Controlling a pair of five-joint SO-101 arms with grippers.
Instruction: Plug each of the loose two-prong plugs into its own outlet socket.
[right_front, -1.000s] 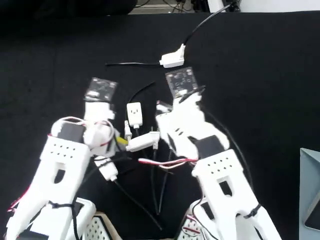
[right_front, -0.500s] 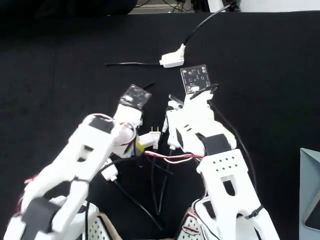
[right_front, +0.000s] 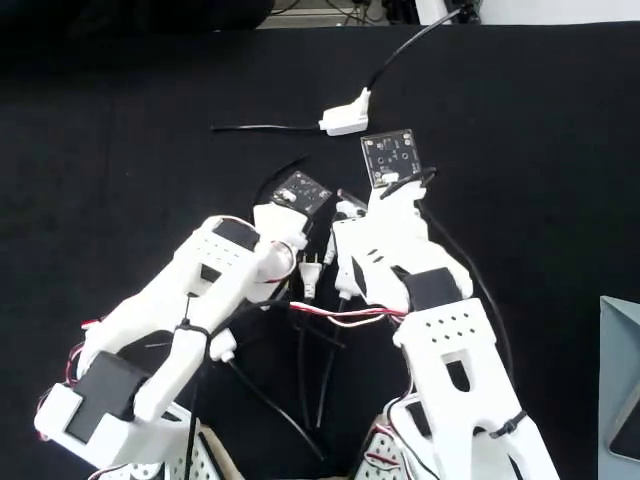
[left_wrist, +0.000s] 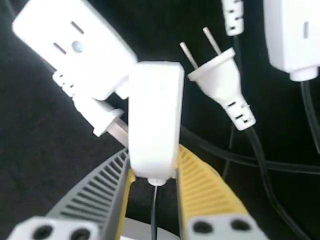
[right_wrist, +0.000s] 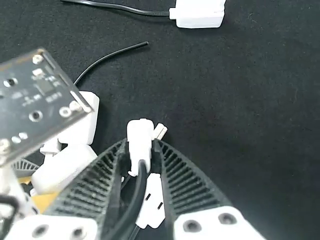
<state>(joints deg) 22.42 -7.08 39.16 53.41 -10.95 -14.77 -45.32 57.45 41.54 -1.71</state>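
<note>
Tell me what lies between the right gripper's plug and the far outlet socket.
Bare black cloth separates the plug from the socket, seen in the right wrist view.

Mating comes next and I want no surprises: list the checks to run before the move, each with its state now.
1. Left gripper holding its white connector: ok, jaws shut on it.
2. Right gripper holding corded plug: ok.
3. Outlet socket slots free: ok.
4. Loose plug prongs straight: ok.
5. Corded plug lined up with a socket: cannot tell.
6. Cords untangled: not ok, they cross.
</note>
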